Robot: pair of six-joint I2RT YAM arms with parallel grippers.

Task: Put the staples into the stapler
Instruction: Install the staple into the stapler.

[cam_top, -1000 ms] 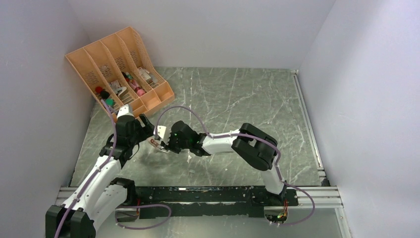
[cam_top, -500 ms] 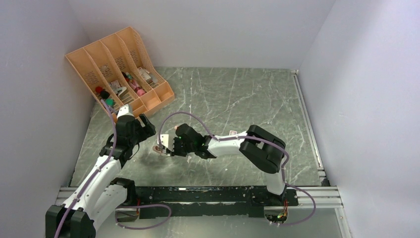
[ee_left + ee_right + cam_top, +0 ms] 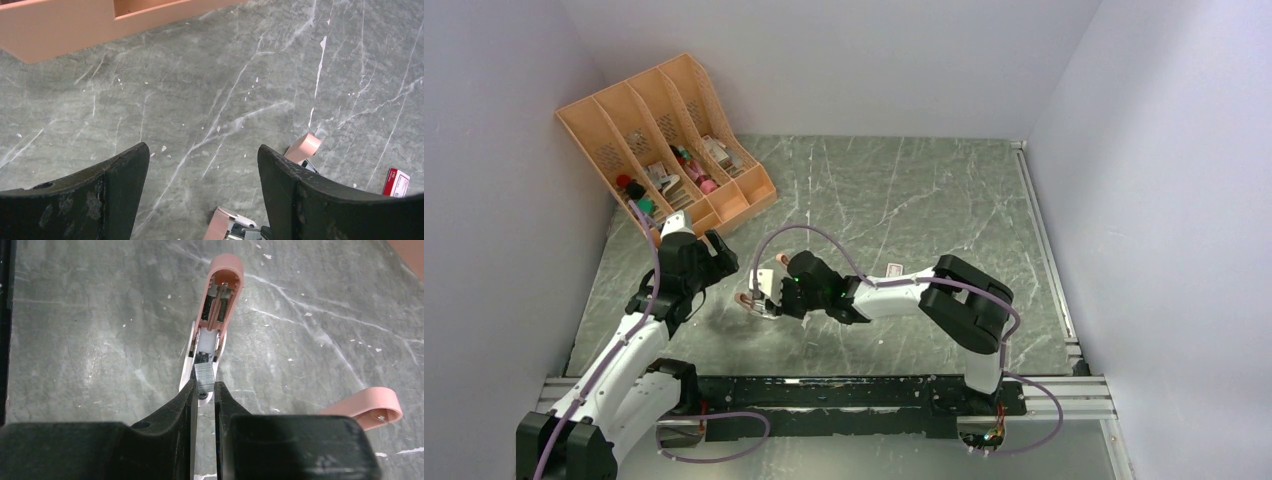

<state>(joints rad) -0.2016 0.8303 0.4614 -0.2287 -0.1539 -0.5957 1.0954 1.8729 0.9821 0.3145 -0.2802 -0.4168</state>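
The pink stapler [image 3: 222, 290] lies open on the table, its white rail pointing toward my right gripper [image 3: 204, 386]. That gripper is shut on a short silvery strip of staples [image 3: 204, 372], which sits over the near end of the rail. Seen from above, the right gripper [image 3: 761, 302] is low at the stapler [image 3: 745, 298]. My left gripper [image 3: 202, 150] hovers open and empty just to the left [image 3: 716, 252]. The red-and-white staples box [image 3: 894, 268] lies behind the right forearm and also shows as the box [image 3: 397, 182] in the left wrist view.
A second pink stapler piece [image 3: 367, 407] lies to the right of the rail, and from above this pink piece [image 3: 781, 258] is behind the right gripper. An orange desk organizer [image 3: 669, 140] with small items stands at the back left, near the left wall.
The right arm has drawn back slightly to the right with the strip still in its jaws, uncovering the pink piece behind it. The left arm has not moved.
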